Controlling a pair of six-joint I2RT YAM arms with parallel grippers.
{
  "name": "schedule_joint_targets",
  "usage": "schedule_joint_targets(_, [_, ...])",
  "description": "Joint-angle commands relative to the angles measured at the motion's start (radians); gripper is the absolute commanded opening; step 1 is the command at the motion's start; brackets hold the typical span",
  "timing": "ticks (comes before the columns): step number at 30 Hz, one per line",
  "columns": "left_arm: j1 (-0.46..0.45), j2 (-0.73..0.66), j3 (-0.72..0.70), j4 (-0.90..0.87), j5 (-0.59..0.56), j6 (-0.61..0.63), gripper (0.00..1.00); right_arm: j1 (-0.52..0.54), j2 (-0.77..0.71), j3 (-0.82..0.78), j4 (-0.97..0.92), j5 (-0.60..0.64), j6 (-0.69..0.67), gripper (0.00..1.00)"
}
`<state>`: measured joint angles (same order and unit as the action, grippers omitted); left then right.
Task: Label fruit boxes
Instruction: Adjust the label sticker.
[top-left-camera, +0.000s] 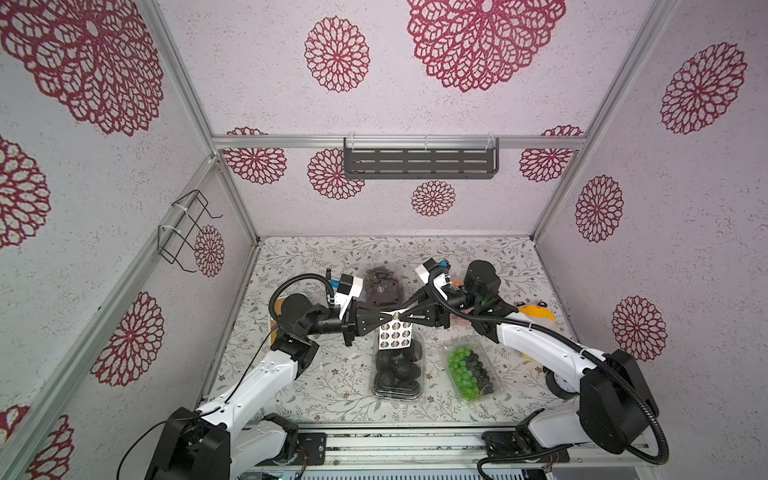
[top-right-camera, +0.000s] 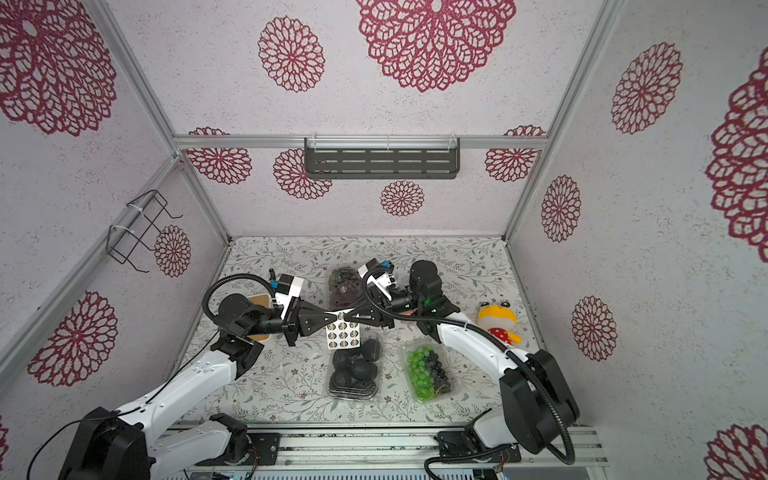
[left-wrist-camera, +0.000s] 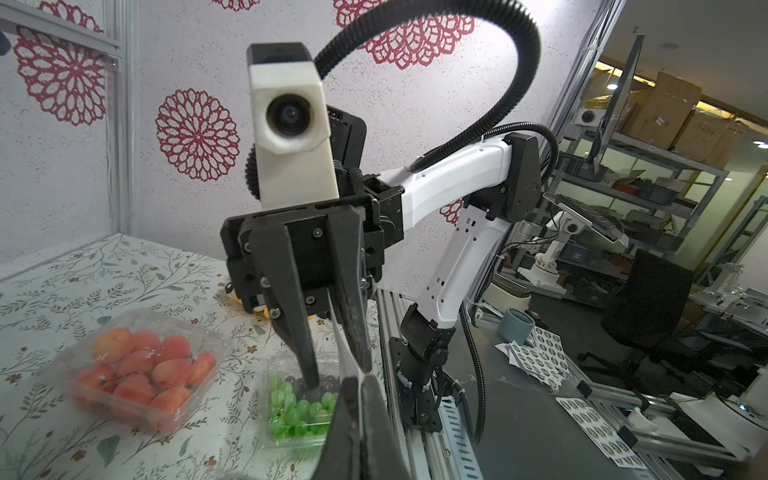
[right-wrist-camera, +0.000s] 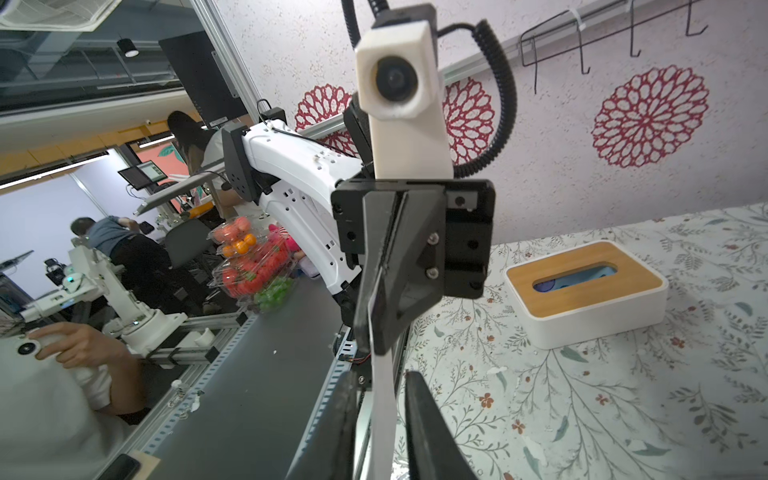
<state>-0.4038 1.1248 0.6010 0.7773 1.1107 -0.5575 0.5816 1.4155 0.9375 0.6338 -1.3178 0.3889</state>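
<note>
A white sheet of round stickers (top-left-camera: 395, 336) hangs above the box of black round fruits (top-left-camera: 399, 370). My left gripper (top-left-camera: 390, 319) is shut on the sheet's top edge; its own view shows the jaws (left-wrist-camera: 360, 386) pressed on the thin white strip. My right gripper (top-left-camera: 401, 319) faces it tip to tip and is open, with the sheet (right-wrist-camera: 382, 415) edge-on between its fingers (right-wrist-camera: 424, 419) and a gap on each side. The dark purple grape box (top-left-camera: 382, 286) lies behind, and the green-and-black grape box (top-left-camera: 471, 370) lies front right. The box of red-orange fruits shows in the left wrist view.
A white box with a wooden lid (right-wrist-camera: 582, 286) stands at the left under my left arm. A yellow plush toy (top-right-camera: 498, 320) sits at the right. A black shelf (top-left-camera: 419, 160) hangs on the back wall and a wire rack (top-left-camera: 189, 230) on the left wall.
</note>
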Motion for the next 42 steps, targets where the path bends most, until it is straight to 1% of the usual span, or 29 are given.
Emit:
schedule_joint_targets(1, [0.009,-0.018,0.000,-0.018,0.007,0.011,0.00,-0.002,-0.040,-0.006,0.055,-0.046,0.013,0.26])
schedule_joint_targets(2, [0.008,-0.016,0.000,-0.015,0.009,0.009,0.00,0.000,-0.041,-0.007,0.056,-0.042,0.010,0.26])
schedule_joint_targets(5, [0.005,-0.011,0.002,-0.004,0.015,0.001,0.00,0.008,-0.029,0.012,0.062,-0.047,0.020,0.19])
schedule_joint_targets(9, [0.003,0.003,0.003,0.004,0.028,-0.005,0.00,0.015,-0.012,0.022,0.108,-0.059,0.052,0.13])
schedule_joint_targets(14, [0.003,0.007,0.003,0.013,0.033,-0.011,0.00,0.023,-0.007,0.030,0.118,-0.081,0.058,0.01])
schedule_joint_targets(15, [0.002,0.008,0.002,0.019,0.033,-0.014,0.00,0.024,-0.007,0.030,0.115,-0.086,0.055,0.00])
schedule_joint_targets(23, [-0.005,0.022,0.004,0.067,0.055,-0.044,0.00,0.031,0.028,0.052,0.113,-0.087,0.048,0.00])
schedule_joint_targets(27, [-0.011,0.037,-0.012,0.155,0.077,-0.097,0.00,0.031,0.049,0.069,0.114,-0.095,0.053,0.00])
schedule_joint_targets(35, [-0.033,0.081,0.005,0.194,0.099,-0.119,0.00,0.033,0.051,0.067,0.113,-0.100,0.045,0.00])
schedule_joint_targets(42, [-0.036,0.100,0.015,0.189,0.091,-0.116,0.00,0.042,0.046,0.060,0.112,-0.100,0.040,0.00])
